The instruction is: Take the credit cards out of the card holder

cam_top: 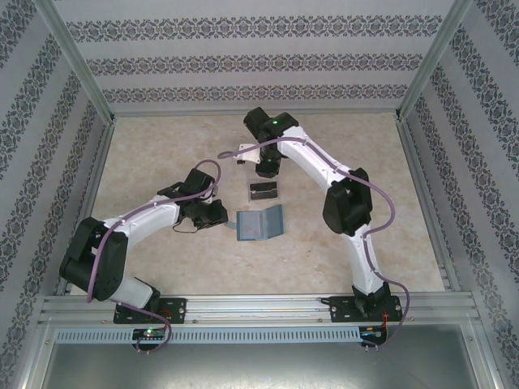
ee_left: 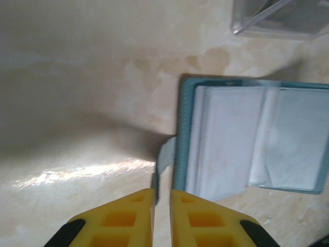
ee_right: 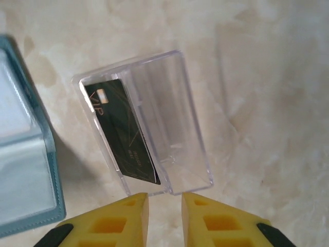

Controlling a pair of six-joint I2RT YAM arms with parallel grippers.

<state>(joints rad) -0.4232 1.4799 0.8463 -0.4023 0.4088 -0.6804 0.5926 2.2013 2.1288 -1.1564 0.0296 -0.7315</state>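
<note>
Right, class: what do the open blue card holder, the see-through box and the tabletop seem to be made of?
Card holder: matte teal cover, perhaps faux leather; its sleeves look like thin cloudy plastic film, wrinkled. Clear box: rigid glossy transparent plastic, since a dark card shows through and edges catch light. Tabletop: smooth beige marbled surface with sheen, maybe laminate or stone; cannot tell.

Both arms bend inward, left gripper (ee_left: 162,193) nearly closed, perhaps fully, right gripper (ee_right: 164,198) slightly parted.
</note>
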